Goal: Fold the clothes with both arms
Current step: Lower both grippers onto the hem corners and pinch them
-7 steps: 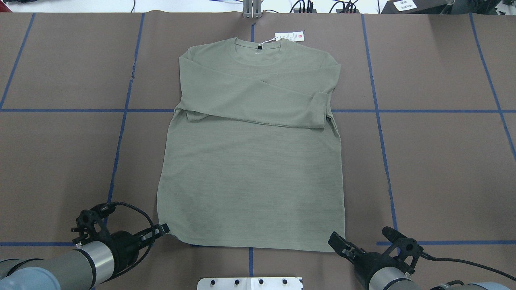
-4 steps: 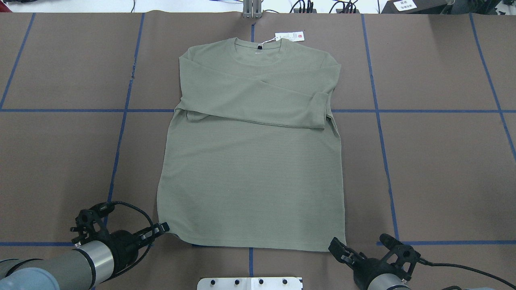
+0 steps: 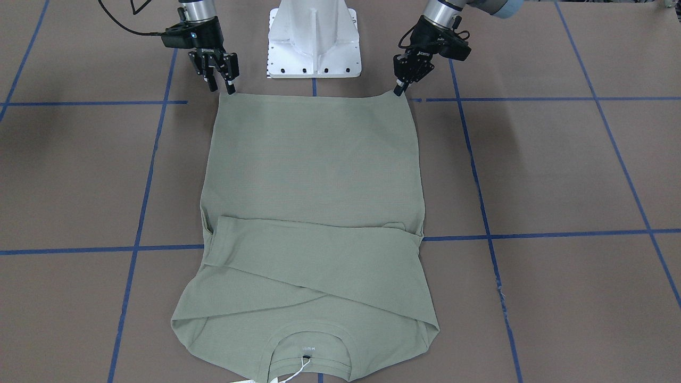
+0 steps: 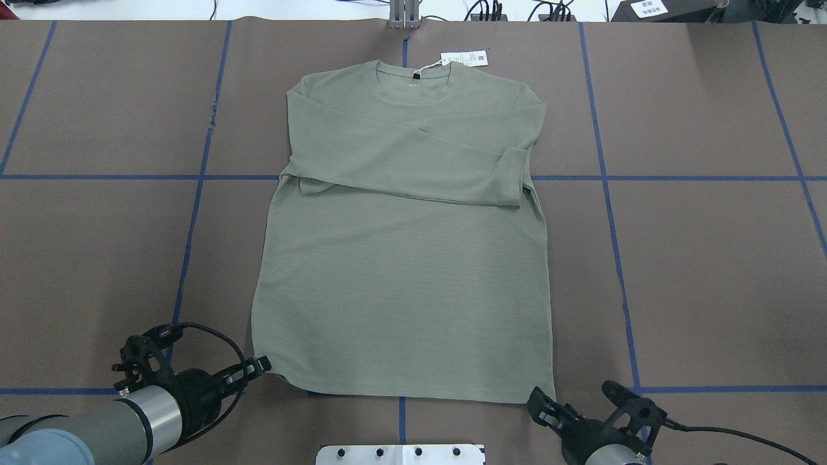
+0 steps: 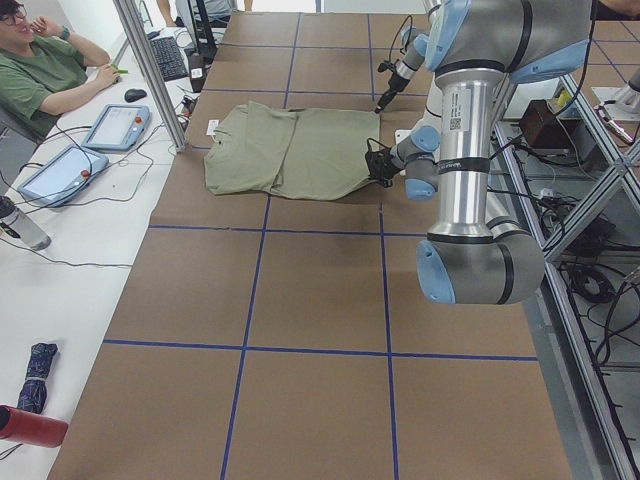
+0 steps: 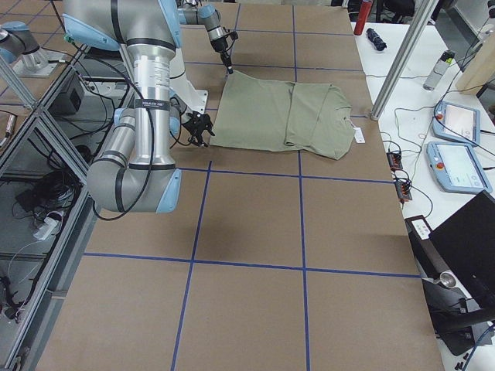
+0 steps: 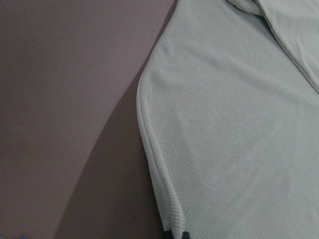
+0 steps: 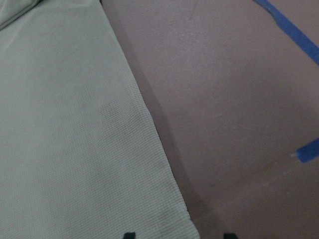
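The sage-green shirt (image 4: 400, 271) lies flat on the brown table, collar at the far side, with both sleeves folded across its chest. A white hang tag (image 4: 463, 59) lies beside the collar. My left gripper (image 4: 261, 366) is at the near left hem corner, shut on it. In the front-facing view that corner rises slightly into the left gripper (image 3: 397, 90). In the left wrist view the hem of the shirt (image 7: 229, 124) runs down between two close dark tips. My right gripper (image 3: 223, 84) is open at the other hem corner; in the right wrist view that corner of the shirt (image 8: 70, 124) lies between its spread tips.
The white pedestal base (image 3: 314, 42) stands between the two arms, just behind the hem. Blue tape lines (image 4: 620, 271) grid the brown table cover. In the exterior left view a seated person (image 5: 45, 70) and tablets (image 5: 118, 125) are at a side desk beyond the collar end.
My right gripper has come down to the right hem corner and begun to close. The left gripper and the shirt have hardly moved.
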You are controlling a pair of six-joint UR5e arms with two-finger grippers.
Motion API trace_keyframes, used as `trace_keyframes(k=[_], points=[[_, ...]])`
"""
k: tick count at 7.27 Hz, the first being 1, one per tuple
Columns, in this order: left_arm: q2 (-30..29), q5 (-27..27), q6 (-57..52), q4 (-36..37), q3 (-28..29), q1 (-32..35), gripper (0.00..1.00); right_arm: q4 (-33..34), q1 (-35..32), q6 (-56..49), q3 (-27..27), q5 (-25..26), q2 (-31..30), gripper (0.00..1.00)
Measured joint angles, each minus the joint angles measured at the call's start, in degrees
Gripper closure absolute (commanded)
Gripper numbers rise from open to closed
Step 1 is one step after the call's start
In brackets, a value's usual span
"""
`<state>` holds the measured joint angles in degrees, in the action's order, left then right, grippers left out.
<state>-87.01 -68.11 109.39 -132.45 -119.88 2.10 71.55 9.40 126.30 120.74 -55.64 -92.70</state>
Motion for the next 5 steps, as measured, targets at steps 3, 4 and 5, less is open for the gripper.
trace_keyframes(k=[3, 4, 5], points=[[0.0, 0.0, 0.0, 0.0, 0.0, 0.0, 1.0, 0.1, 0.0, 0.0, -0.3, -0.1, 0.4, 0.94], [0.1, 0.0, 0.0, 0.0, 0.0, 0.0, 1.0, 0.1, -0.1, -0.1, -0.3, -0.1, 0.3, 1.0], [0.1, 0.0, 0.0, 0.1, 0.0, 0.0, 1.0, 0.1, -0.2, -0.2, -0.3, -0.2, 0.2, 1.0]])
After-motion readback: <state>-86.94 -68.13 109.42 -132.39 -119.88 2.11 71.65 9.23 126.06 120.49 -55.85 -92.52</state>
